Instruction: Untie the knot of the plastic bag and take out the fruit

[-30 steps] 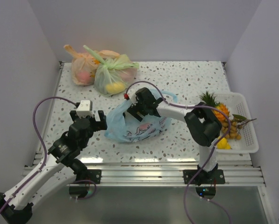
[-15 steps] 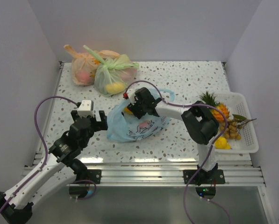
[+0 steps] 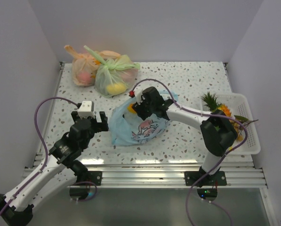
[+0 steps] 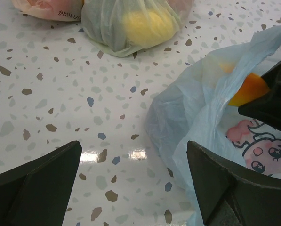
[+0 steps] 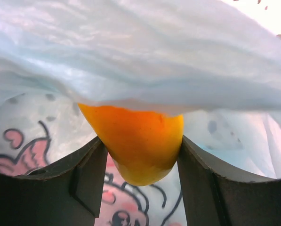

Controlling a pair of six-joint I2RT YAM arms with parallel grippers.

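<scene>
The light blue plastic bag (image 3: 138,127) with the pink-and-black cartoon print lies open in the middle of the table; no knot shows. My right gripper (image 3: 136,109) is at the bag's mouth, shut on an orange-yellow fruit piece (image 5: 138,141) that fills the gap between its fingers; the piece also shows in the top view (image 3: 131,108) and the left wrist view (image 4: 246,89). My left gripper (image 3: 99,123) is open and empty just left of the bag (image 4: 201,108), well above the table. A pineapple (image 3: 216,107), tan berries (image 3: 234,133) and a yellow piece lie in the white basket.
A green bag (image 3: 113,75) and an orange bag (image 3: 84,69) with fruit stand at the back left. The white basket (image 3: 248,141) sits at the right edge. Side walls close in left and right. A purple cable loops over the bag.
My right gripper has lifted slightly right and up with the orange-yellow piece, dragging the bag's mouth with it. The right arm's elbow has swung right over the basket. The left arm has not moved.
</scene>
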